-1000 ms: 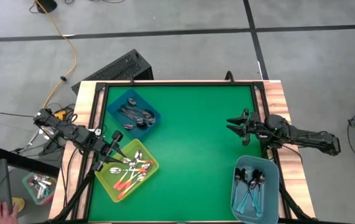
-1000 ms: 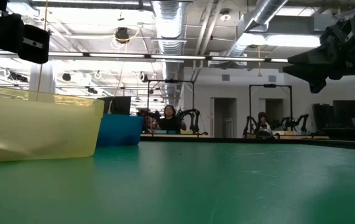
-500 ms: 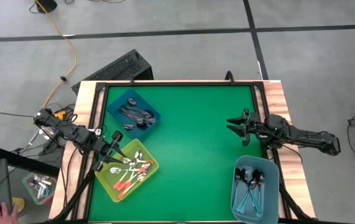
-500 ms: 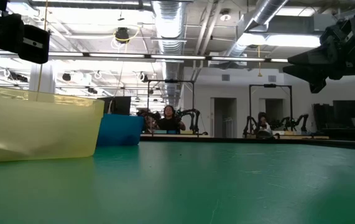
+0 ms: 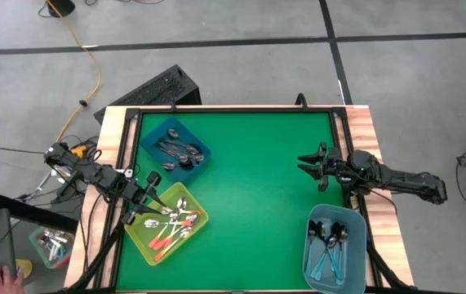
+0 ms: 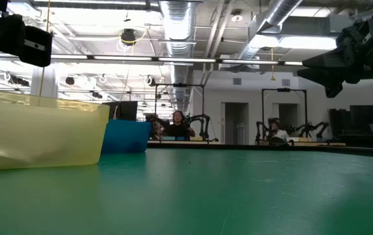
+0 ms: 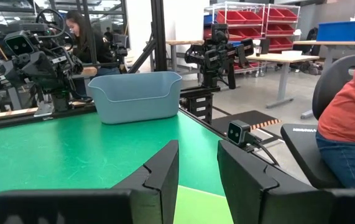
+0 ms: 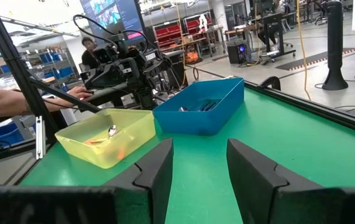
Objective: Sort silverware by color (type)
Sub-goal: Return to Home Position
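Note:
The silverware lies in three bins on the green table [image 5: 257,188]. Dark grey spoons [image 5: 175,151] are in the dark blue bin [image 5: 201,152] at the far left. Orange-handled spoons [image 5: 171,229] fill the yellow bin [image 5: 139,235] at the near left. Teal-handled spoons [image 5: 329,249] sit in the light blue bin [image 5: 355,242] at the near right. My left gripper [image 5: 154,190] hovers open and level at the yellow bin's far-left corner, raised above it [image 7: 199,169]. My right gripper [image 5: 302,164] hangs open by the right edge [image 8: 199,165], holding nothing.
The table's middle is bare green mat. Wooden rails [image 5: 361,122] and a black frame edge it. A black box-like case lies beyond the far-left corner. Left of the table sit a small tub of spoons [image 5: 51,245] and a person's hand [image 5: 0,280].

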Motion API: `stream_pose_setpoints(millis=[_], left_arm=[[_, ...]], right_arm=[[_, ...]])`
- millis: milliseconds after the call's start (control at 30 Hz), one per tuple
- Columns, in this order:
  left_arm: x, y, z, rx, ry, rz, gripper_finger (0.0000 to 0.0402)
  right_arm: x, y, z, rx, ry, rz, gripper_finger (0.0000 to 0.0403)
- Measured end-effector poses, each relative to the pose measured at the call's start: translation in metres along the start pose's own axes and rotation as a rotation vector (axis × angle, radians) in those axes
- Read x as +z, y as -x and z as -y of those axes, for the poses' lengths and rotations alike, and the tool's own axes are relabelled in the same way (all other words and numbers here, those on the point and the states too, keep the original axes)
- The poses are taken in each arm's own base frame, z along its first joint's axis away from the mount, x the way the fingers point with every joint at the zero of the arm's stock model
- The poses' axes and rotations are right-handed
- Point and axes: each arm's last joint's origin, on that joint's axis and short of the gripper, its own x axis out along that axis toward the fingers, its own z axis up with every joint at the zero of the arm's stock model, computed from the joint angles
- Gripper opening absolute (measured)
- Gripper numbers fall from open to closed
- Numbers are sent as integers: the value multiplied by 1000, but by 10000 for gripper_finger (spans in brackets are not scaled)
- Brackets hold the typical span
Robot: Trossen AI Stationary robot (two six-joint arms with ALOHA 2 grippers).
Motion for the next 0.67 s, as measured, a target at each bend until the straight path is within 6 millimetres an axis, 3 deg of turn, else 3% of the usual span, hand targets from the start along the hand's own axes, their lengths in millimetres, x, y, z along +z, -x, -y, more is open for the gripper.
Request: stream_pose_setpoints(millis=[667], left_arm=[[0,0,0,16,0,-3,101]], right_arm=[[0,0,0,0,0,0,166]])
